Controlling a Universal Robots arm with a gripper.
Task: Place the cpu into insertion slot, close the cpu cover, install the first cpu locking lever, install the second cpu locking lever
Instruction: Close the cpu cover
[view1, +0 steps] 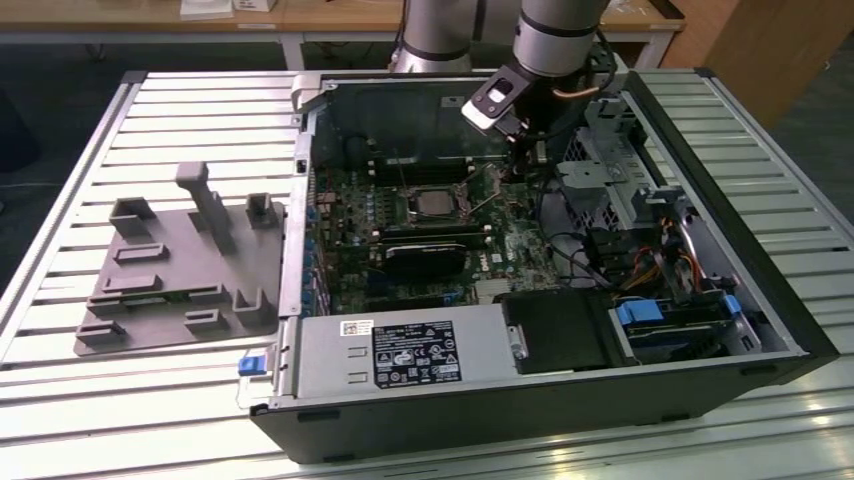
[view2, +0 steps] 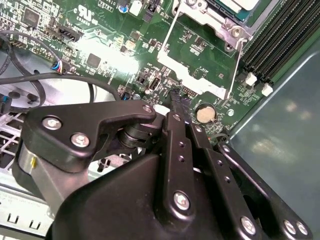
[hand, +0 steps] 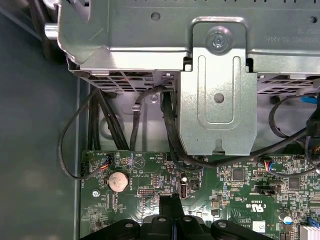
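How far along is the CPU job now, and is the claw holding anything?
Looks done: a pale chip, probably the cpu, sits in the insertion slot. In hand: nothing. The claw is shut and empty, low over the board beside the cpu cover. Left: the cover seems open, so closing it and the two locking levers appear undone.
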